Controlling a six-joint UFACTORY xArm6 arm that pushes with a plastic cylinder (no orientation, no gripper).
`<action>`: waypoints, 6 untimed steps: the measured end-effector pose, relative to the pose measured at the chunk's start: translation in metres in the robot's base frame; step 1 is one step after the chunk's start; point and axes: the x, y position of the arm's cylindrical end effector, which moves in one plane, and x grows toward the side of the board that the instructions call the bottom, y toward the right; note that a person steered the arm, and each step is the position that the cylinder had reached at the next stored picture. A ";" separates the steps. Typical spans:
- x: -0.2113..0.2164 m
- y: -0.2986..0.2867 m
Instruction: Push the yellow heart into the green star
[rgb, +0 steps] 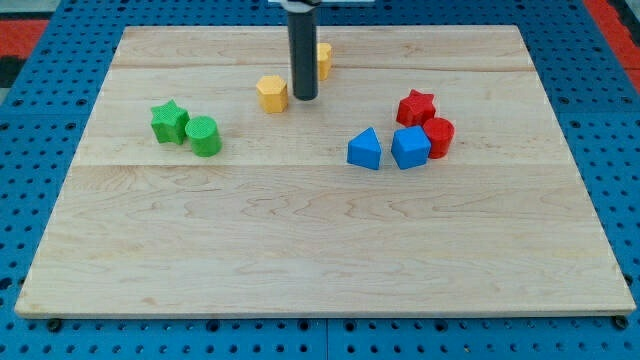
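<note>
The green star (169, 121) lies at the view's left, touching a green cylinder (204, 136) on its right. Two yellow blocks sit near the view's top centre. One, with a hexagonal outline (272, 93), is just left of my tip (304, 98). The other yellow block (324, 58) is partly hidden behind the rod, up and to the right of my tip; I take it for the heart, but its shape does not show clearly. My tip stands between the two yellow blocks, close to the hexagonal one, and far to the right of the green star.
At the view's right is a cluster: a red star (415, 105), a red cylinder (438, 136), a blue cube-like block (410, 147) and a blue triangle (365, 150). The wooden board (320, 250) lies on a blue perforated surface.
</note>
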 end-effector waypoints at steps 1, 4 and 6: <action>0.000 -0.063; 0.025 -0.022; -0.053 0.057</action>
